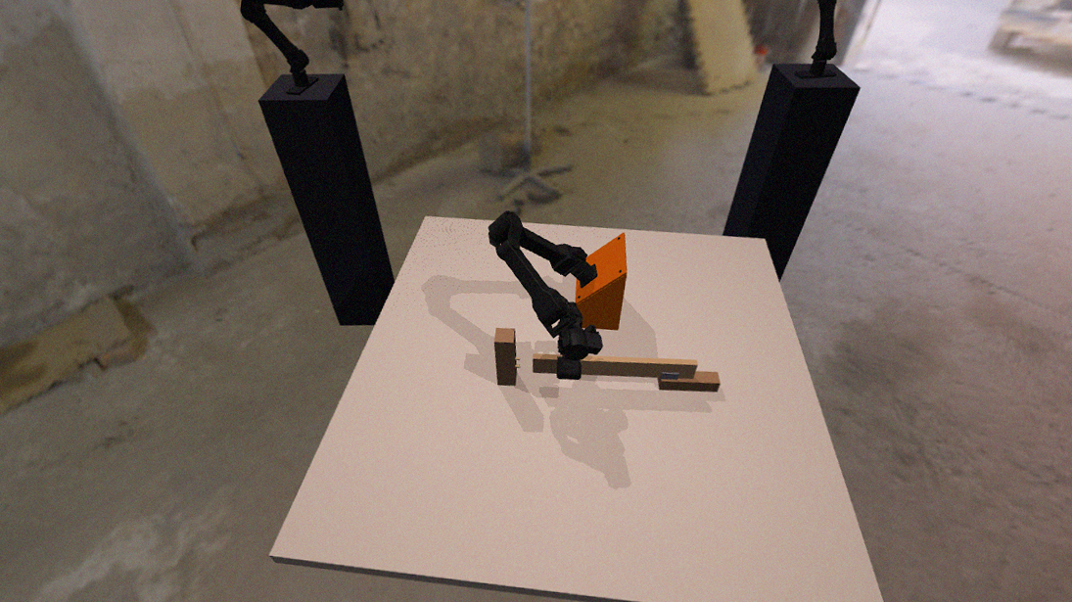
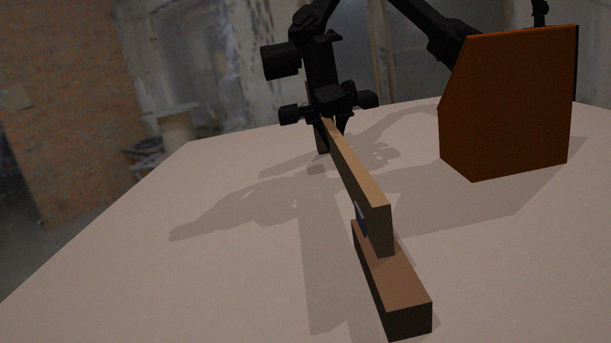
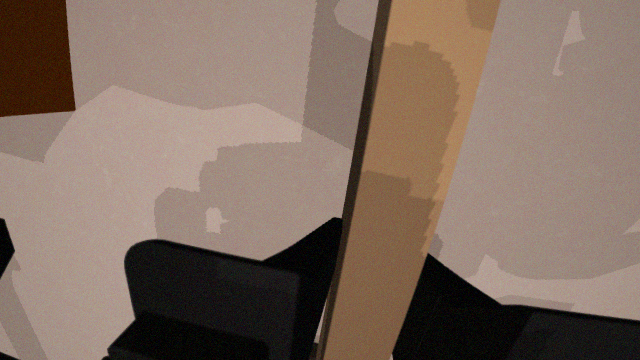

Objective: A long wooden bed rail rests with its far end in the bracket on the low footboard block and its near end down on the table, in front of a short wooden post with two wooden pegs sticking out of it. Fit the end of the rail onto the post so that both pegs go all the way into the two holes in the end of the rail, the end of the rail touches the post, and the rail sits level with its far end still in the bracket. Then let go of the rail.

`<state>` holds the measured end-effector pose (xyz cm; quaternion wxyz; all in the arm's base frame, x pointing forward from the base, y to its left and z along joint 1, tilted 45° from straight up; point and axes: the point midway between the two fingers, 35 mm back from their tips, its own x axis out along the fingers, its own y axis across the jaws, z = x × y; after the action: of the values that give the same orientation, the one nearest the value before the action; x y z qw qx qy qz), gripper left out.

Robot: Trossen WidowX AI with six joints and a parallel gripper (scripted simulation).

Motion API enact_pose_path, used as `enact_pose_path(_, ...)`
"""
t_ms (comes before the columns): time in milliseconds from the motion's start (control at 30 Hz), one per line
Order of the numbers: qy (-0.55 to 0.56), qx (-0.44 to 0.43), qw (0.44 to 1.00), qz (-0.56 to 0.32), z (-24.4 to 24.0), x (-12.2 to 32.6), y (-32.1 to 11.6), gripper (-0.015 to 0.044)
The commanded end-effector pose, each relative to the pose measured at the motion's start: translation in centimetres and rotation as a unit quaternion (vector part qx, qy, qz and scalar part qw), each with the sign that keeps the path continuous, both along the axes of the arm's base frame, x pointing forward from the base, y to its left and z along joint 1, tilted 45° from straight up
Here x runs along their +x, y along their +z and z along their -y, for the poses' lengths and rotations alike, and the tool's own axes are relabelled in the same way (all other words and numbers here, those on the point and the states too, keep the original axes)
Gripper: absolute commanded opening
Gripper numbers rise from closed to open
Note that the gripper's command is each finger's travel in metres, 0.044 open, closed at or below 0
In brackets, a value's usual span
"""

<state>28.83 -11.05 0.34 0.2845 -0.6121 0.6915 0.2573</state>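
The arm [image 1: 529, 285] [image 2: 321, 13] reaches down over the rail [image 1: 635, 368] [image 2: 358, 169] [image 3: 405, 165]; the jaws, slightly open, clamp it near the post [image 1: 505, 357].

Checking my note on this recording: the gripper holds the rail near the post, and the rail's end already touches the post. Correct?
Not quite: the top view shows a gap between the rail's end and the post.
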Motion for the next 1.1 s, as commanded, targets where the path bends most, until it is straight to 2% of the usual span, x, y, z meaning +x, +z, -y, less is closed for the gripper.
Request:
enact_pose_path(0,0.002,0.003,1.0,0.002,-0.04,0.06,0.12,0.0)
enact_pose_path(1067,0.002,0.003,1.0,0.002,0.48,-0.02,1.0,0.0)
